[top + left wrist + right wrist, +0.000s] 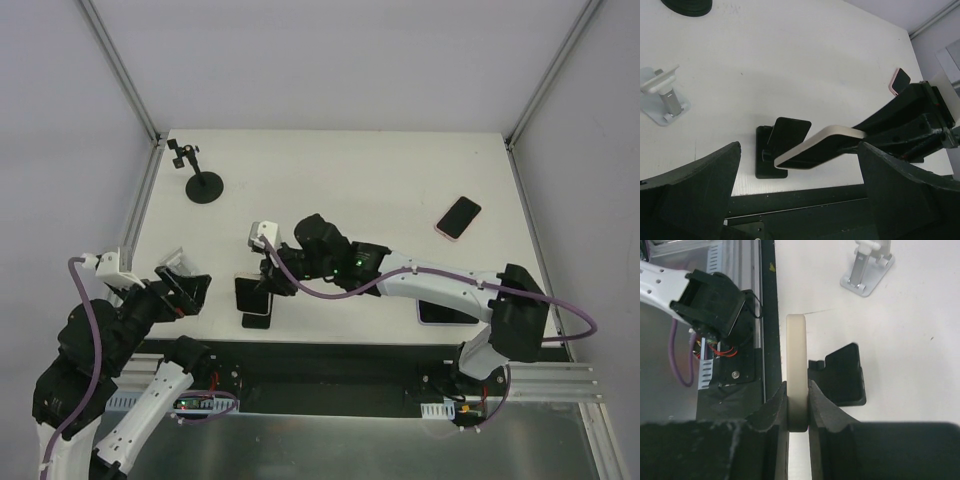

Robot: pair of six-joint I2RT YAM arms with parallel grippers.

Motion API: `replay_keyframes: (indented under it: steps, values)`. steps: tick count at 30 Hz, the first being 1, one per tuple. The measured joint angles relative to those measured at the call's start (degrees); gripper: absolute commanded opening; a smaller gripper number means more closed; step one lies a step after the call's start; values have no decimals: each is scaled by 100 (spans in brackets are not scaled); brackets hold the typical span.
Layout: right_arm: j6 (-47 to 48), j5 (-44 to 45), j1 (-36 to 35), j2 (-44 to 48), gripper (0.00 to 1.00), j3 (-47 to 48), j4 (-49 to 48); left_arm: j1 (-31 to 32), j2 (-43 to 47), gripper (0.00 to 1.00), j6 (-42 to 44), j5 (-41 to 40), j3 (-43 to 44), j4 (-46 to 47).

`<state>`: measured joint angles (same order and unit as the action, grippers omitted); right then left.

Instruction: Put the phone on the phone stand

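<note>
A phone with a cream edge (796, 352) is pinched edge-on by my right gripper (798, 405). It hangs over the table top, just beside the black phone stand (842, 375). In the left wrist view the phone (815, 146) reaches left, and its tip overlaps the stand (774, 152). Seen from above, the right gripper (275, 278) is at the stand (250, 292). My left gripper (180, 285) stands wide open to the left of the stand with nothing between its fingers (695, 192).
A white stand (262, 235) sits to the left of the black one. A black round-based holder (205, 187) is at the back left. A pink phone (458, 217) lies at the right. Another dark phone (445, 312) lies under the right arm. The black rail (769, 315) borders the near edge.
</note>
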<state>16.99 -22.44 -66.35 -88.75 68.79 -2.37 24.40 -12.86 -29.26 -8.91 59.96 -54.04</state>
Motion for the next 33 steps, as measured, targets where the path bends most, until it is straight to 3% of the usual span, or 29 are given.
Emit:
replay_keyframes:
  steps: [14,33]
  values:
    - [114,-234,323,-1088,0,1353,621,0,-149,99,-133,291,-103,-17]
    - [-46,-516,485,-1434,0,1388,815,0,-328,99,-120,391,-173,-26]
